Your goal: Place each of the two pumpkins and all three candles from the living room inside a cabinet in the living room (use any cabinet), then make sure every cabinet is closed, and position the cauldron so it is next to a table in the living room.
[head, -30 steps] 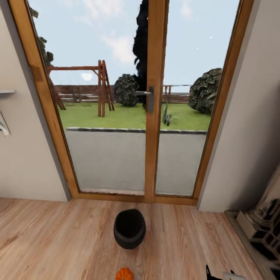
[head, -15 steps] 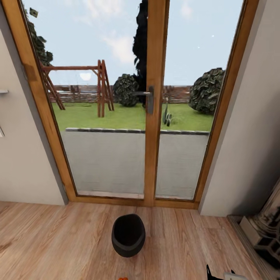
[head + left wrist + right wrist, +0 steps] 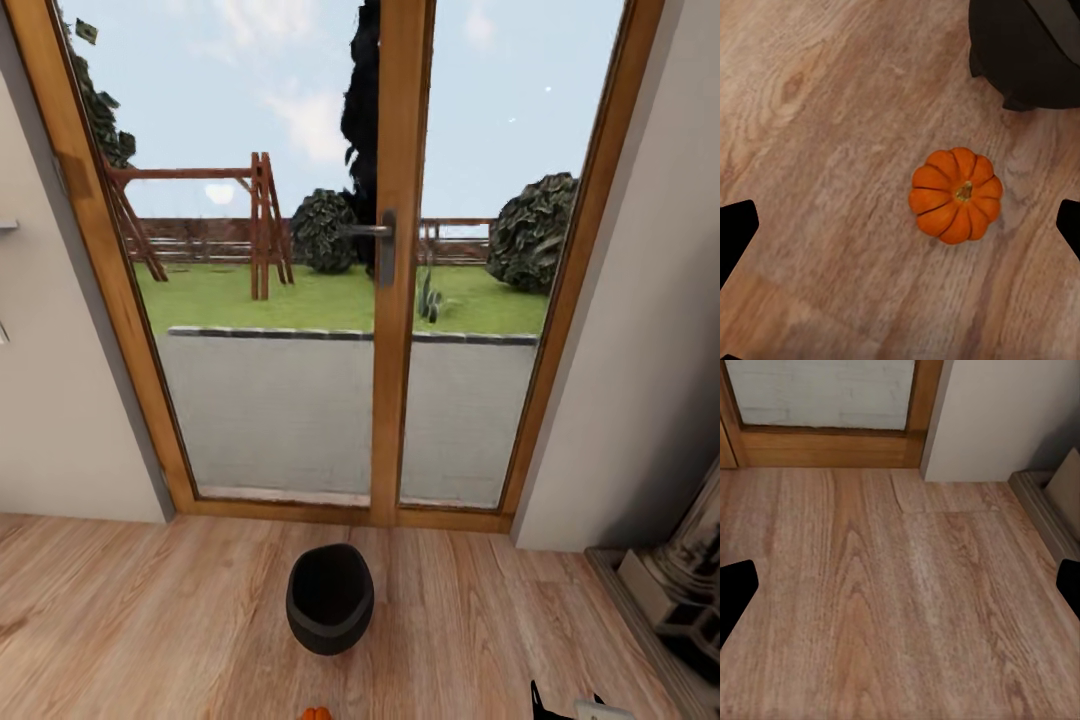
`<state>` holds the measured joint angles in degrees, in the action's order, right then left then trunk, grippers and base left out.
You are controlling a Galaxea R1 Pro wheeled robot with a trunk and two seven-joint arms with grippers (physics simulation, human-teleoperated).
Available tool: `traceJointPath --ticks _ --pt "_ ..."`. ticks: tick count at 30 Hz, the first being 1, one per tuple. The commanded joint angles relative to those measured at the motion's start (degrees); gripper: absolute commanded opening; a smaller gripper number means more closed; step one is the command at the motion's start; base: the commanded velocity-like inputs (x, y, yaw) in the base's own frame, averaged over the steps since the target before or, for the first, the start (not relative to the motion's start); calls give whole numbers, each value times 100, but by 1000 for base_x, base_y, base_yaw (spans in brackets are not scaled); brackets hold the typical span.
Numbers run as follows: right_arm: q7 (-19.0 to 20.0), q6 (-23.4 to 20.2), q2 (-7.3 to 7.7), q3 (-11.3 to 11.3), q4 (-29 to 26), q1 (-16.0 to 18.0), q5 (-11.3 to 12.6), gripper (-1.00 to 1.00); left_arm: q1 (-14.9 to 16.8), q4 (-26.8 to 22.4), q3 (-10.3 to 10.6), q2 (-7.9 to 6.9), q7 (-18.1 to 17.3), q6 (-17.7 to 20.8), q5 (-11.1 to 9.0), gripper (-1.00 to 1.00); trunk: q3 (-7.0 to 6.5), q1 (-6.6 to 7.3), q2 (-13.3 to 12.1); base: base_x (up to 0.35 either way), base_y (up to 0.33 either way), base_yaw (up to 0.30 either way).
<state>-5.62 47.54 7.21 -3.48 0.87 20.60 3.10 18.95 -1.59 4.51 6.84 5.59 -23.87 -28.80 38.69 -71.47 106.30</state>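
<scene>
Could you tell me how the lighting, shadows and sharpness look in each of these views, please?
Head view: bright, flat daylight through the glass doors, their frames leaning as if wide-angle; the cauldron casts little shadow. Left wrist view: sharp, even light on the pumpkin, with only a faint shadow. Right wrist view: soft floor grain, no glare.

A wood-framed glass double door (image 3: 390, 260) takes up the view from 10 to 2 o'clock, a dark lever handle (image 3: 378, 245) on its centre post. Through the panes lie a grey patio, lawn, a wooden swing frame (image 3: 255, 225), round shrubs and pale blue sky — daylight outside. Plain beige walls (image 3: 640, 330) flank it. Light wood-plank flooring (image 3: 140, 620) spreads below; a stone-coloured fireplace (image 3: 685, 590) edges in at 4 o'clock.
</scene>
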Motion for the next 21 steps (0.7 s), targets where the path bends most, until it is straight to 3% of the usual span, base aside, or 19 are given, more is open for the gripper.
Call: traceJointPath --ticks 1,3,4,6,11,13,17,18,19,21 --pt "17 22 0 -30 9 6 3 100 3 1 50 2 46 45 -20 100 24 -22 44 0 0 0" --pt "17 15 0 -33 9 6 8 100 3 -10 53 3 57 224 -20 100 60 -66 124 0 0 0" --pt "17 8 -3 -26 2 6 8 100 3 -346 57 -5 70 733 -20 100 78 -88 164 0 0 0" --pt "17 9 -6 -20 -6 6 5 100 3 -596 58 -14 108 1098 -17 100 114 -132 245 0 0 0" --pt "-7 -7 -23 -30 -186 11 36 100 3 -1288 63 -76 579 1962 36 100 204 -242 445 0 0 0" --pt "-14 -86 -25 -40 -462 13 54 100 3 -1563 65 -82 645 2151 224 100 239 -285 525 0 0 0" --pt "-37 -631 -26 -52 -1296 17 71 100 3 -2126 64 -80 725 3064 971 100 311 -373 686 0 0 0" --pt "-53 -733 -26 -53 -1425 18 74 100 1 -2189 63 -81 730 3204 1038 100 329 -395 726 0 0 0" --pt "-93 -958 -26 -54 -1699 23 81 100 -1 -2307 61 -83 737 3473 1138 100 347 -417 766 0 0 0" --pt "-213 -1754 -32 -56 -2564 43 337 100 63 -2534 62 -84 750 4049 1267 100 383 -461 846 0 0 0"
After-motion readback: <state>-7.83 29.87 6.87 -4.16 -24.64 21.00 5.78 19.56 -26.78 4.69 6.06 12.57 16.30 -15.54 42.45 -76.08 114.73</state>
